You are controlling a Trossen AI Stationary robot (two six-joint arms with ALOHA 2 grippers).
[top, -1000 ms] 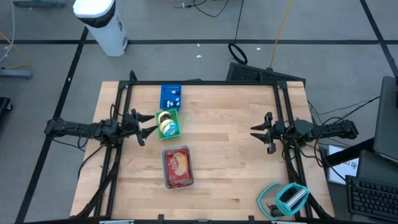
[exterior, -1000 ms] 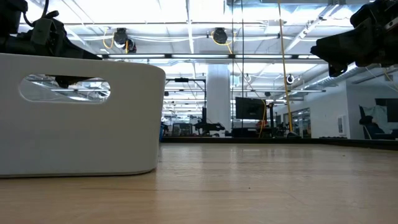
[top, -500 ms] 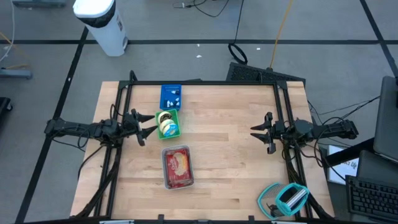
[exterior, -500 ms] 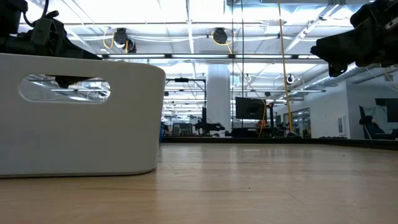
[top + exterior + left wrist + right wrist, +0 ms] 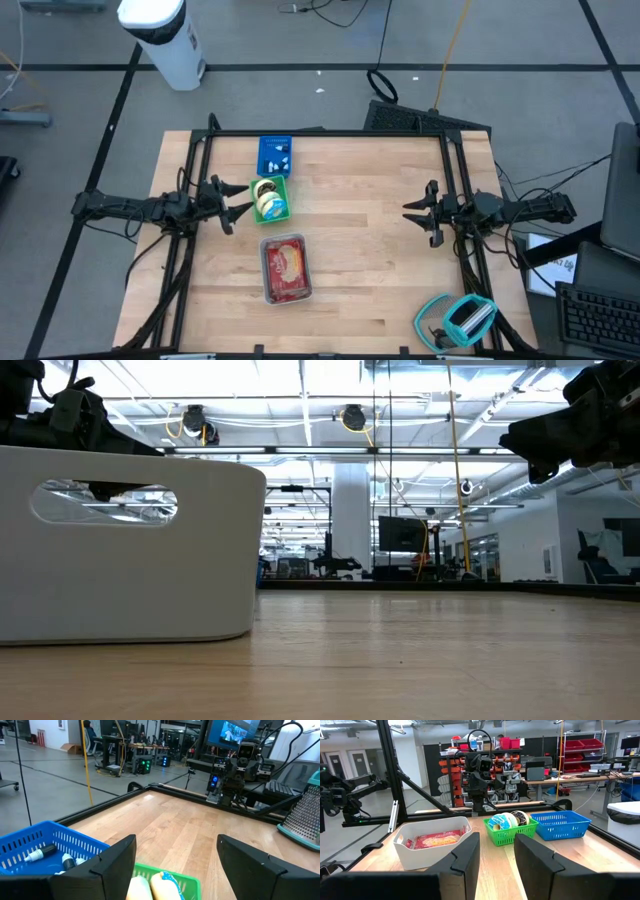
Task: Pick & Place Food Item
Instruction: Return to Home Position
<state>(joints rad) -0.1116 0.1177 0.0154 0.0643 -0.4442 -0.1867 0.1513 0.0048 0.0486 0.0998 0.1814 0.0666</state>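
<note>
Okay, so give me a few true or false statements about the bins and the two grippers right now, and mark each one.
1. The green bin sits between the blue bin and the white bin. True.
2. The left gripper holds a donut. False: it is open and empty, beside the green bin, where the donuts lie.
3. The white bin is empty. False: a red food package lies in it.
4. Small bottles lie in the blue bin. True.
5. The right gripper hovers over the white bin. False: it is open, at the table's right side, away from the bins.
</note>
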